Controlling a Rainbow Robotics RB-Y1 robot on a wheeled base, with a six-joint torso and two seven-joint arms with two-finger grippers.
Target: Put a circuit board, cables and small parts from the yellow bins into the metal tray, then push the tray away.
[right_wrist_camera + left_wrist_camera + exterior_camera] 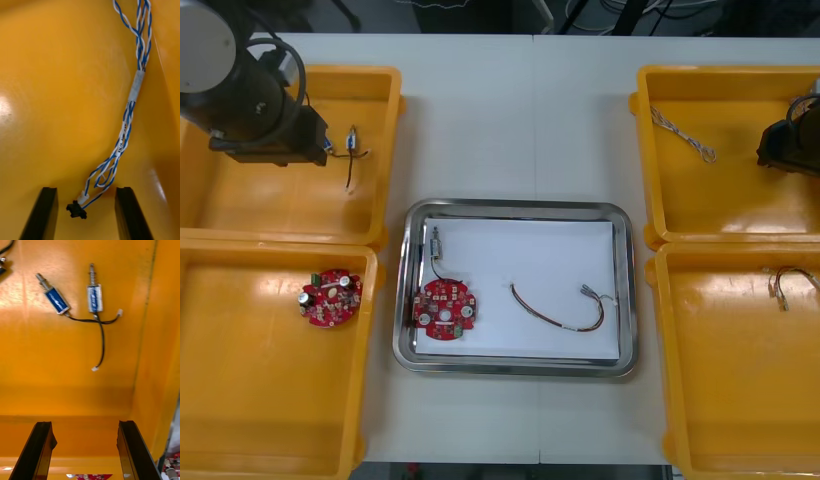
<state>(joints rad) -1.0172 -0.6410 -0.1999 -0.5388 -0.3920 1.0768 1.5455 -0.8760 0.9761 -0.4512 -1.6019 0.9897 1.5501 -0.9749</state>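
My right gripper (86,193) is open low in the far right yellow bin (740,205). The black plug end of a twisted blue and white cable (127,123) lies between its fingers, untouched. The same cable (685,134) runs across that bin's floor, left of the right arm (788,148). My left gripper (85,427) is open over the far left bin (280,205), short of two small metal parts (94,297) each with its own thin black wire. The metal tray (518,209), white inside, holds a red circuit board (445,308), a small metal part (436,243) and a red and yellow cable (565,310).
A second circuit board (331,297) lies in the near left bin (270,420). The near right bin (740,400) holds a cable (790,281). The left arm (255,105) hangs over the far left bin's middle. Bare table lies beyond the tray.
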